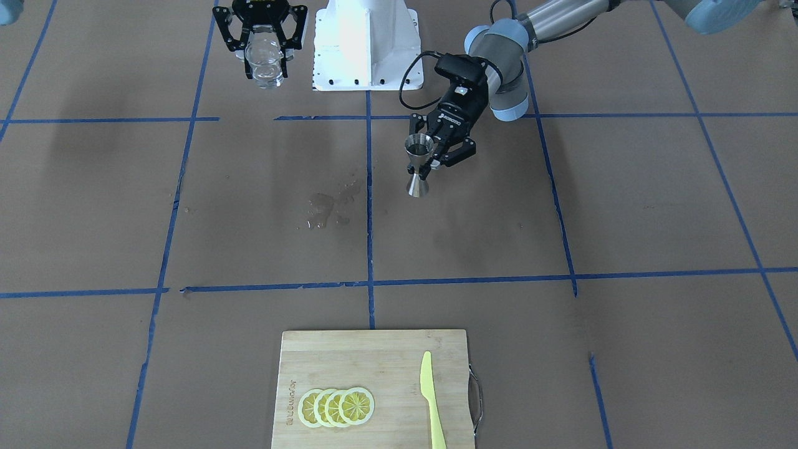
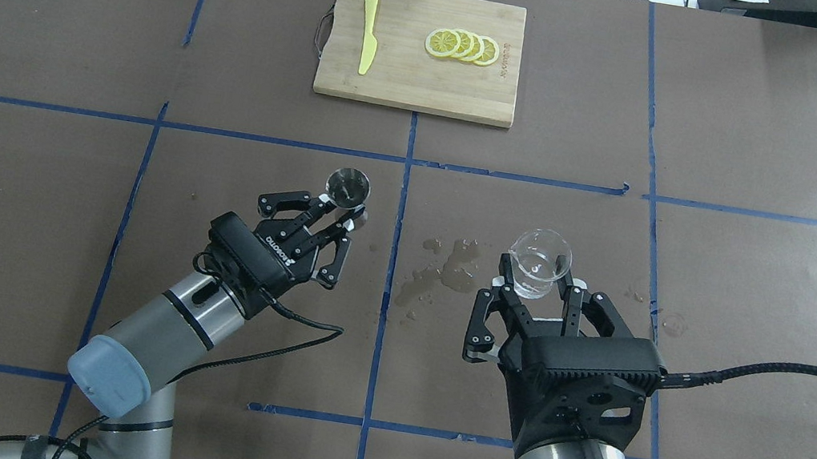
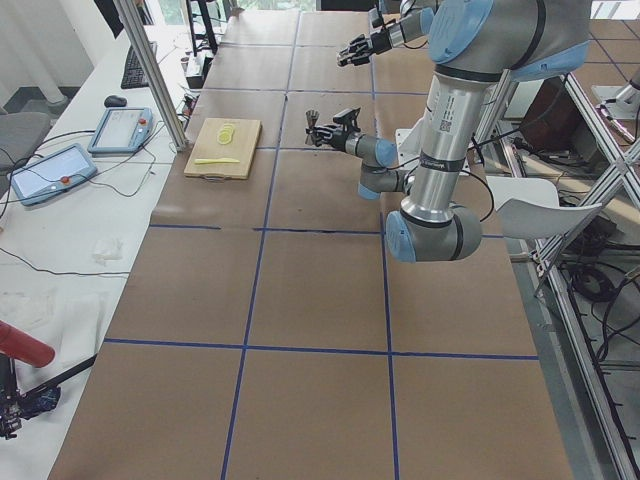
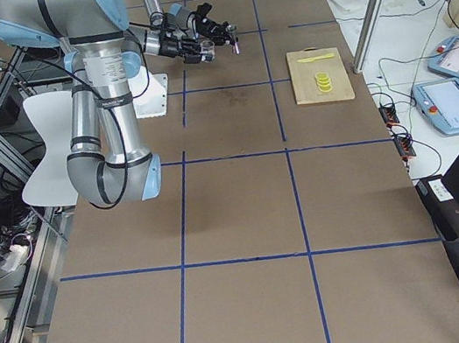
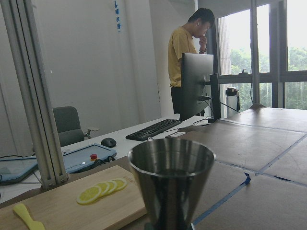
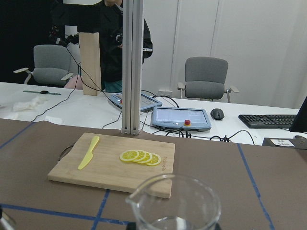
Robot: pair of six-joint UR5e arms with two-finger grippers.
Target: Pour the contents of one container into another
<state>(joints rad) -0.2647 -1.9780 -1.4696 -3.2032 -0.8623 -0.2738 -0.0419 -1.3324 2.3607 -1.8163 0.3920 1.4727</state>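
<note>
Front-facing view: at the upper left of the frame, the right gripper point(image 1: 265, 57) has its black fingers clamped on either side of a small clear glass beaker-like cup point(image 1: 264, 67), held upright. Right of centre, the left gripper point(image 1: 431, 163) pinches the narrow waist of a small shiny steel hourglass jigger point(image 1: 418, 167), upright with its mouth facing up. Lower and between them, a wet patch point(image 1: 323, 209) darkens the brown paper table cover point(image 1: 623, 206). At the bottom centre lies a bamboo cutting board point(image 1: 374, 355) with overlapping lemon slices point(image 1: 336, 406) and a yellow-green plastic knife point(image 1: 431, 399).

Overhead view: the jigger is left of centre and the cup right of centre. They are well apart, with the wet patch between them.

Side views: both grippers are too small to add anything.

Left wrist view: the jigger's upper cone fills the lower centre. Its inside is dark, so I cannot tell what it holds.

Right wrist view: the cup's rim sits at the bottom centre with its spout at the left. A little clear liquid seems to lie inside.

Risk: the jigger's mouth is narrow. If the spout is off-centre or the cup tips too fast, liquid would likely land on the paper. The jigger could also tilt in its waist grip if the cup's rim bumps it.
</note>
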